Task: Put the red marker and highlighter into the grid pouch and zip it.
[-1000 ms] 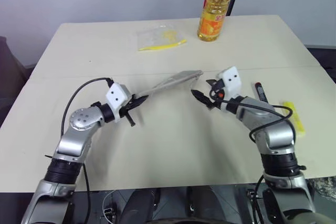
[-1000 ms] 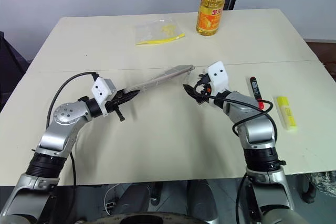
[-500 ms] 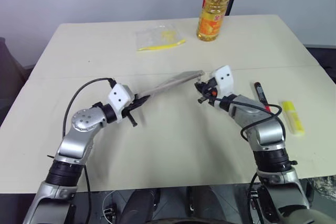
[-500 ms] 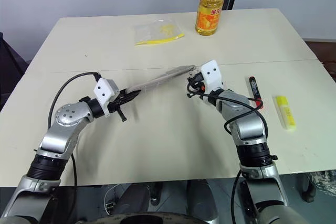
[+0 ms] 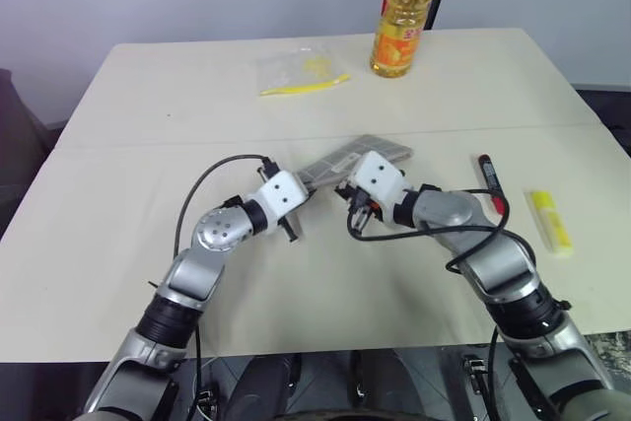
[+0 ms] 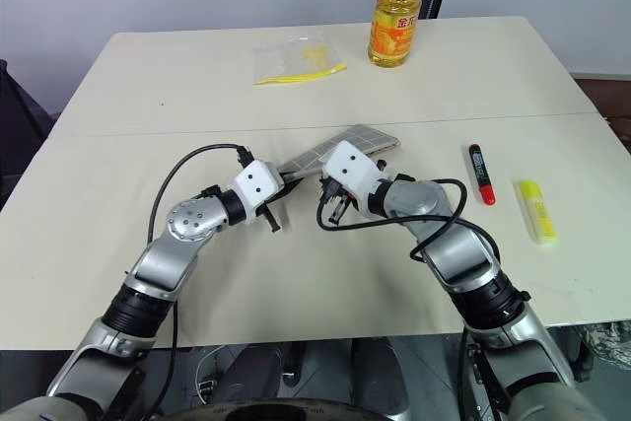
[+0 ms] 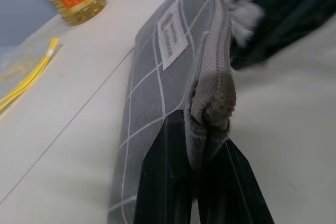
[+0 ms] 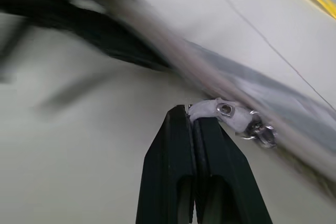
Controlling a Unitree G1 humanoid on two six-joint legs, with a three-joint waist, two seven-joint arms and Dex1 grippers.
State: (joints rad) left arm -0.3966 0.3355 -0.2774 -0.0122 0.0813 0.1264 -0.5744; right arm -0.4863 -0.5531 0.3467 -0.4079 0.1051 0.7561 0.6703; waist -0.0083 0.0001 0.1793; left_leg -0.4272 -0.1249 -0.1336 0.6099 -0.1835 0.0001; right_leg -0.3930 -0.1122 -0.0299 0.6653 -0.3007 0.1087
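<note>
The flat grey fabric grid pouch with white lines (image 5: pixel 347 158) sits at the middle of the pale tabletop (image 5: pixel 148 96), lifted at its near end and held between both arms. The left pincer (image 7: pixel 202 145) is clamped on the pouch's end seam beside the zipper. The right pincer (image 8: pixel 195 129) is closed on the pale zipper pull tab (image 8: pixel 220 113).

The risks, as I judge them: the tab is small and pinched only at its tip, so a pull off the zipper's line could slip it free. If the left grip gives, the pouch would follow the pull instead of opening. The pouch looks zipped, with nothing yet inside.

The slim red marker with a black barrel and red cap (image 5: pixel 488 176) and the chunky pale-yellow highlighter (image 5: pixel 550 221) lie at about 3 o'clock from the pouch, well apart from it and near each other.

The wrist views show each grip closely, which the head views hide behind the white housings. The head views show the pens, the clear plastic bag with a yellow strip (image 5: pixel 301 72) at 11 o'clock and the yellow oil bottle (image 5: pixel 401 12) at 1 o'clock.
</note>
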